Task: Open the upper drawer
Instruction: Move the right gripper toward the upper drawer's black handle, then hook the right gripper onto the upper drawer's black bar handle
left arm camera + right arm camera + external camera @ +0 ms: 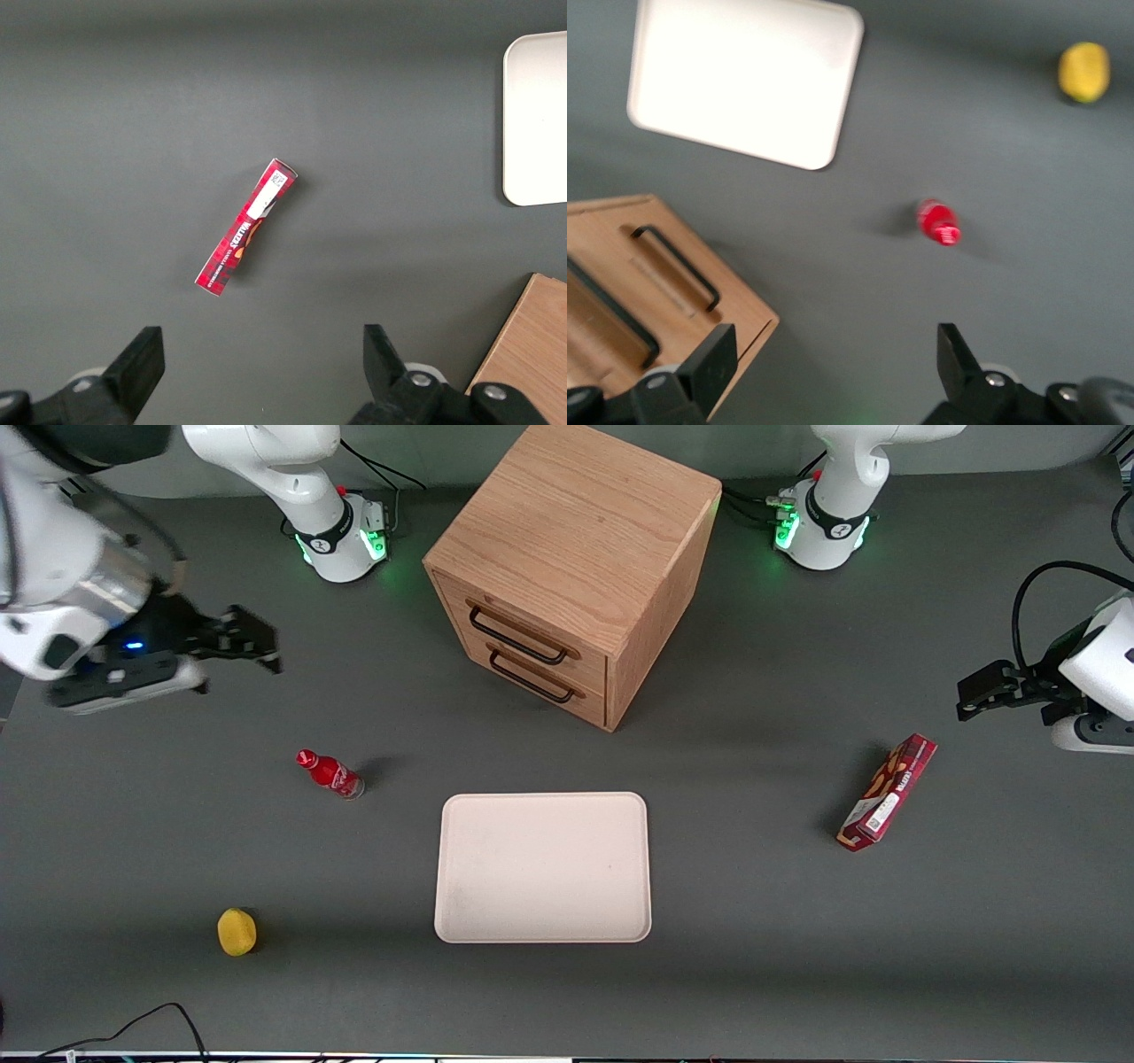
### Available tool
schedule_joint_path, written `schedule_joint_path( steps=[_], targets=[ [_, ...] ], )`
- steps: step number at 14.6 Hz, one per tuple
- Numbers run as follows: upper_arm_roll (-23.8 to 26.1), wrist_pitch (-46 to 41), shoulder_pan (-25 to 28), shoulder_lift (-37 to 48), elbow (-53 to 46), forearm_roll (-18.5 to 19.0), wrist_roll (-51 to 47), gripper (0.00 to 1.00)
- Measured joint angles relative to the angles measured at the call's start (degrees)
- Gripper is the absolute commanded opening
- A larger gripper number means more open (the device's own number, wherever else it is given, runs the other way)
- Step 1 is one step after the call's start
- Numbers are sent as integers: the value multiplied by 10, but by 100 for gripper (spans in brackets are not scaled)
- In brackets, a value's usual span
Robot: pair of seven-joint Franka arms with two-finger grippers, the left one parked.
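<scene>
Red bottle nearest; gripper [252,646] aloft, jaws spread, well apart from shut upper drawer [523,634].

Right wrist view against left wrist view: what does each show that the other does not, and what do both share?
Only the right wrist view shows the red bottle, the round yellow fruit, the oak cabinet's upper drawer and bottom drawer, both shut, with black wire handles, and the working arm's hand, open, raised above the grey table. Only the left wrist view shows the long red snack box lying flat. Both share the table, the cream rectangular tray and the wooden cabinet.
</scene>
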State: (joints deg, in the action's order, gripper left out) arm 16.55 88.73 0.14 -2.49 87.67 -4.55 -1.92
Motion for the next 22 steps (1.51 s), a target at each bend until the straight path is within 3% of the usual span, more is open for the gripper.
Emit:
schedule_joint_path(
  steps=[4,7,9,15,19,22],
  targets=[
    [74,-1,9,-34,0,-4,-2,100],
    [104,-12,9,-65,0,-38,-2,100],
    [111,-12,10,-78,-1,-55,7,100],
    [114,-13,16,-103,-3,-57,137,100],
    [115,-11,30,-145,-10,-58,153,100],
    [116,-11,69,-177,-27,-58,153,100]
  ],
)
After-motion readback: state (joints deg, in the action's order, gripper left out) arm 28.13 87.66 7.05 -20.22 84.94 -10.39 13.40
